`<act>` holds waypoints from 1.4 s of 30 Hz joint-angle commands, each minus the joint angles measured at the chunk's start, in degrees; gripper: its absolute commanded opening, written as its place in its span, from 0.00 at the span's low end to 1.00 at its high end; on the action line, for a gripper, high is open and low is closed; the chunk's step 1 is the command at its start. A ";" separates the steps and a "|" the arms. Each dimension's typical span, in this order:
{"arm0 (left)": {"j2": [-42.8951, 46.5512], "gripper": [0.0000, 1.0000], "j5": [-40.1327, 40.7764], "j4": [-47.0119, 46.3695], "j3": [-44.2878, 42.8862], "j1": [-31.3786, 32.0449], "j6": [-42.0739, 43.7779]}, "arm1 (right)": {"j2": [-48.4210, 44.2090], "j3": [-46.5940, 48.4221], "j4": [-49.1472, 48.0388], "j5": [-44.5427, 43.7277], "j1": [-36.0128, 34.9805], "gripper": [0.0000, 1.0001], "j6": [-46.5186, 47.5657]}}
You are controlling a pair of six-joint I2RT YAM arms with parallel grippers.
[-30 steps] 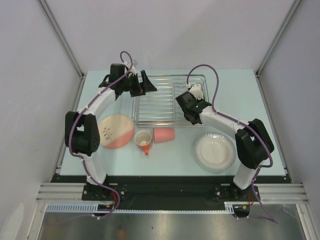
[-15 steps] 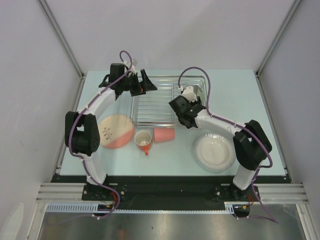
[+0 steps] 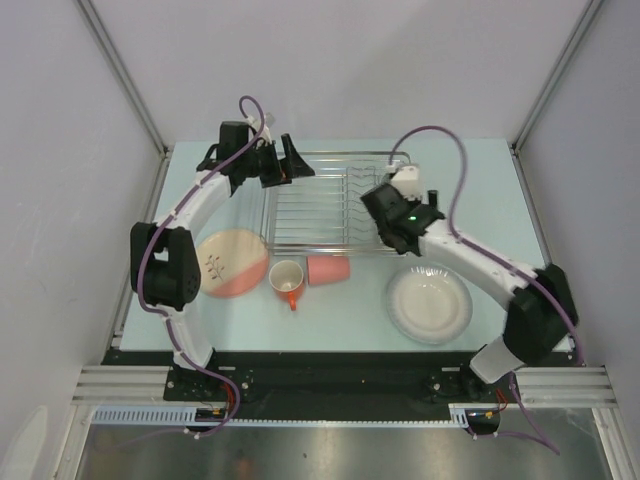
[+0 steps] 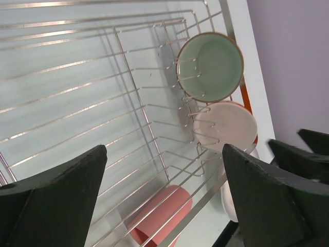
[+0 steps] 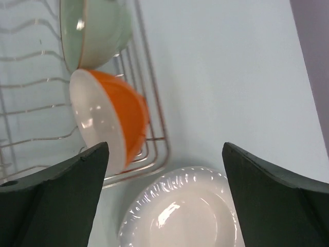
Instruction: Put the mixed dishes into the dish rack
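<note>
The dish rack (image 3: 318, 205) sits mid-table, and its wires (image 4: 128, 103) fill the left wrist view. At its right end the pale green bowl (image 5: 95, 31) (image 4: 211, 67) and the orange bowl (image 5: 113, 123) (image 4: 226, 126), white inside, stand on edge between dividers. My right gripper (image 3: 397, 232) (image 5: 164, 206) hangs open and holds nothing, over the rack's near right corner and the large whitish plate (image 3: 430, 302) (image 5: 185, 216). My left gripper (image 3: 283, 168) (image 4: 164, 200) is open and holds nothing, above the rack's far left corner. In front of the rack lie the pink plate (image 3: 233, 262), the orange-handled mug (image 3: 287, 277) and the pink tumbler (image 3: 327, 270) (image 4: 162, 216).
Grey walls close in the table (image 3: 500, 190) on three sides. The right arm's purple cable (image 3: 440, 135) arcs over the rack's right end. Bare table lies to the right of the rack.
My right gripper has opened, let go of the orange bowl in the rack and drawn back to the right. The left arm has barely moved.
</note>
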State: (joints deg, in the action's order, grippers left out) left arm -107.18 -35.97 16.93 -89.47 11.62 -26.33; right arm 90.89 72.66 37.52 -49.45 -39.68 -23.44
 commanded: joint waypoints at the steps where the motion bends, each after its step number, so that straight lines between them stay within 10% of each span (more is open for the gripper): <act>1: 0.56 1.00 0.19 1.61 -6.41 0.25 4.08 | -17.81 -4.00 3.61 5.93 7.06 1.00 -11.51; 9: -0.40 1.00 2.22 7.94 -10.54 0.69 11.03 | -29.72 -24.48 4.93 21.84 28.06 1.00 -22.61; 29: -0.84 1.00 1.07 7.50 -10.72 0.69 12.00 | -23.32 -34.34 11.35 28.01 21.50 1.00 -30.43; 42: -0.67 1.00 0.90 7.24 -11.69 0.34 10.86 | -22.07 -41.02 -1.92 37.41 22.45 0.97 -29.12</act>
State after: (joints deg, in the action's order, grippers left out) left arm -108.03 -34.65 24.99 -98.15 11.99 -15.42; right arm 69.65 35.22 41.65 -17.50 -18.06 -51.77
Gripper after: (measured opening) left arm 0.996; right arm 0.994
